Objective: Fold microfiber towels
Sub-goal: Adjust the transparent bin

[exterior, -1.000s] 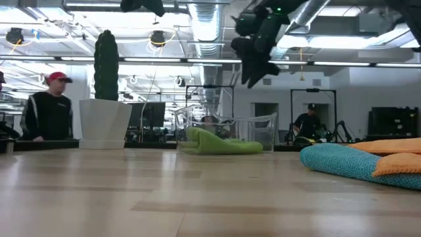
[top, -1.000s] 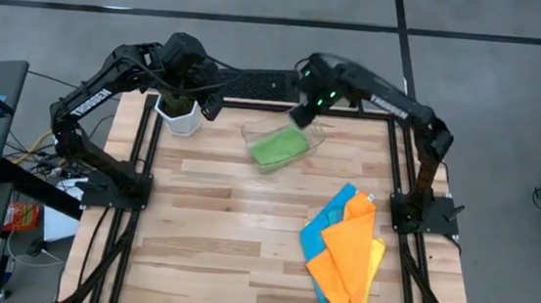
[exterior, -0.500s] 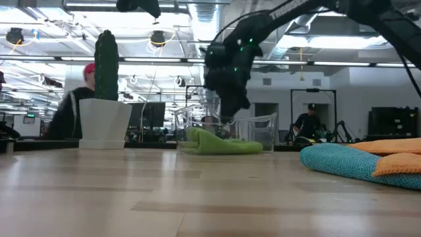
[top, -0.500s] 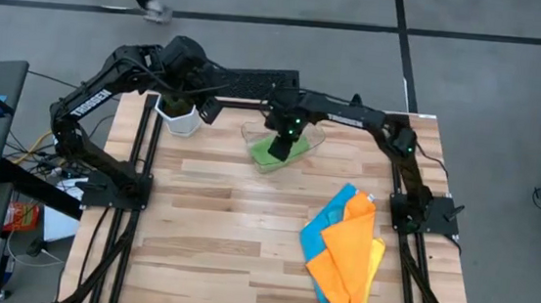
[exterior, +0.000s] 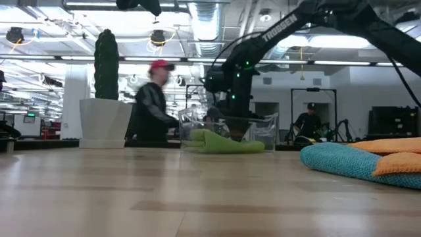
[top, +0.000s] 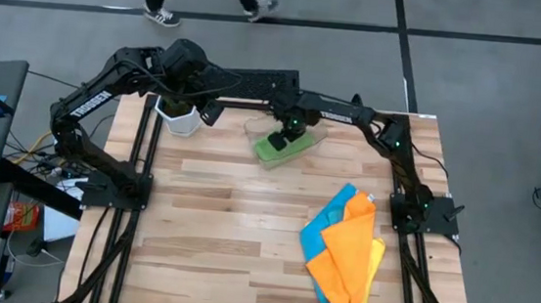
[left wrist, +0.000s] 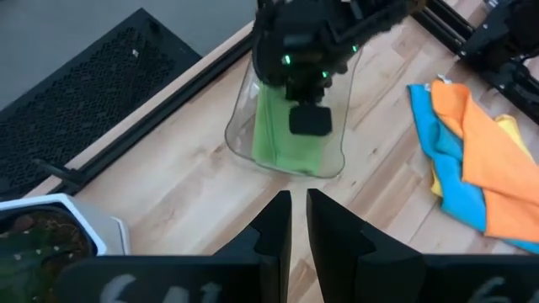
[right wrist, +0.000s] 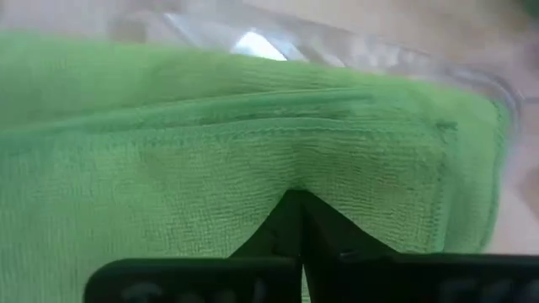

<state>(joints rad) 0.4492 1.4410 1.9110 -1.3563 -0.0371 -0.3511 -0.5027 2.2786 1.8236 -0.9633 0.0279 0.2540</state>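
At the table's near right corner, the orange towel [top: 349, 266] lies on top of the blue towel [top: 319, 236], with a yellow towel [top: 376, 262] edge showing beside them. Mid-table is bare wood [top: 215, 225]. Farther back, the folded green towel [top: 285, 148] sits in the clear plastic bin [left wrist: 240, 126]; the right gripper [top: 278, 138] is down in the bin, fingers closed and pressed against the green towel, pinch not confirmable. Back left, the left gripper [left wrist: 297, 220] hangs clenched, empty, beside the white planter [top: 177, 116].
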